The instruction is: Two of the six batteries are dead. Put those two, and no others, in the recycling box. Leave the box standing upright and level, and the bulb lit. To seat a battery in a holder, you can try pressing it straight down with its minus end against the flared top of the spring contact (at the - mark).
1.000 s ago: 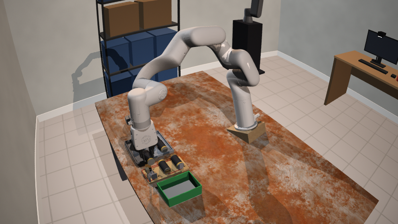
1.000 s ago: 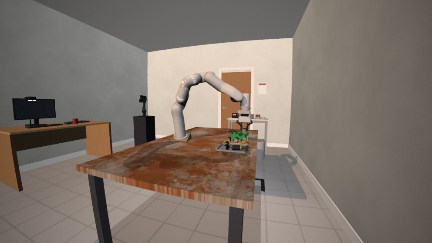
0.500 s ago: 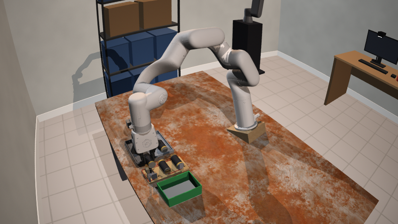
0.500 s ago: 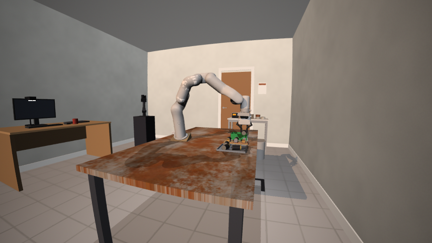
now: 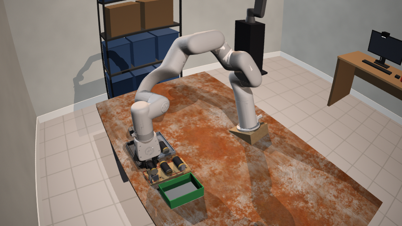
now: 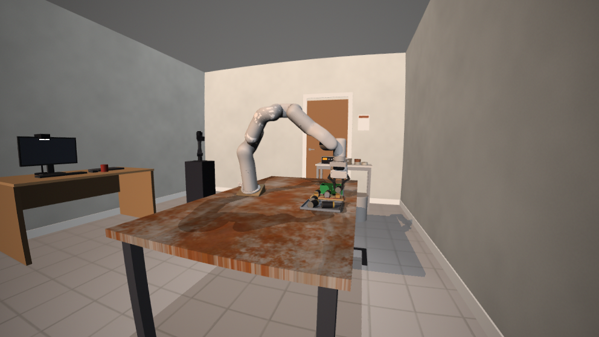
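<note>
Top view, near to far: a green recycling box point(image 5: 181, 201) stands upright; at its 11 o'clock, black gold-capped batteries point(image 5: 166, 167) lie on the holder board point(image 5: 186, 169); the gripper point(image 5: 152, 165) pinches the leftmost battery point(image 5: 152, 170) beside the grey tray point(image 5: 165, 140).
</note>
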